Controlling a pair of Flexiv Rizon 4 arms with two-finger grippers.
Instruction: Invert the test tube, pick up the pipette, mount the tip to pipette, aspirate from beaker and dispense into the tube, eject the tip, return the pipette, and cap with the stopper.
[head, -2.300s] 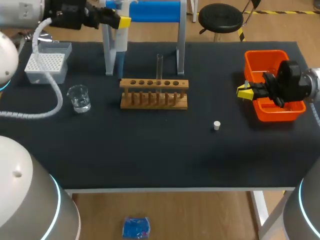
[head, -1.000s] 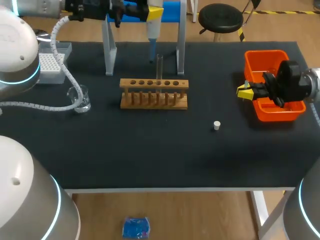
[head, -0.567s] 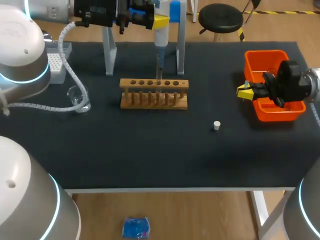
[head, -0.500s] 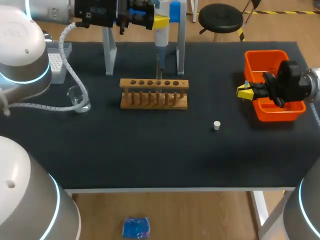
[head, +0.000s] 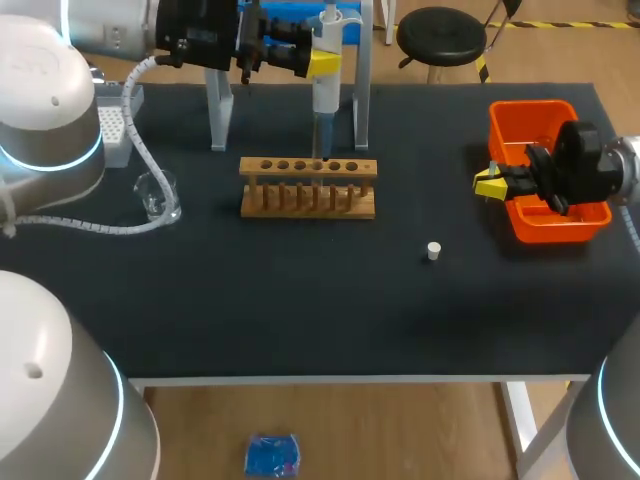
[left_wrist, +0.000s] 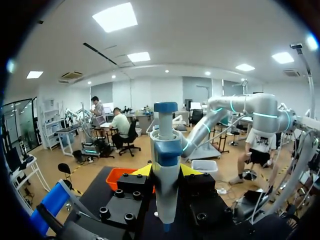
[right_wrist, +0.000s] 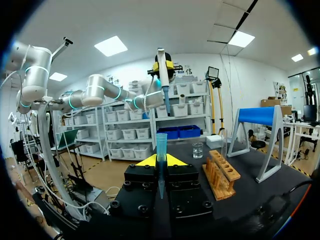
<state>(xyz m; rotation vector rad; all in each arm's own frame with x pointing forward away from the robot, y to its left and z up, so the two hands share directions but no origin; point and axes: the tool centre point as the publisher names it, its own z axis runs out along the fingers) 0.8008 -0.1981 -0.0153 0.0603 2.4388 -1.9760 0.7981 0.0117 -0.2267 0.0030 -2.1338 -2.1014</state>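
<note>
My left gripper (head: 322, 62) is shut on the white and blue pipette (head: 325, 90), held upright at the back of the table. The pipette's lower end hangs over the wooden rack (head: 308, 186), right at the clear test tube (head: 319, 130), which it largely hides. In the left wrist view the pipette (left_wrist: 165, 165) stands between the fingers of my left gripper (left_wrist: 165, 172). My right gripper (head: 490, 183) hovers beside the orange bin (head: 545, 110). In the right wrist view my right gripper (right_wrist: 161, 161) is shut on a blue pipette tip (right_wrist: 161, 150). The white stopper (head: 433, 251) lies on the mat.
A glass beaker (head: 158, 196) with water stands at the left, with the tip box (head: 112, 128) behind it, partly hidden by my left arm. The blue and white pipette stand (head: 362, 100) rises behind the rack. A white hose (head: 90, 225) trails over the left of the table.
My left arm has carried the pipette rightwards from the stand's left side to above the test tube. The right arm has not moved.
</note>
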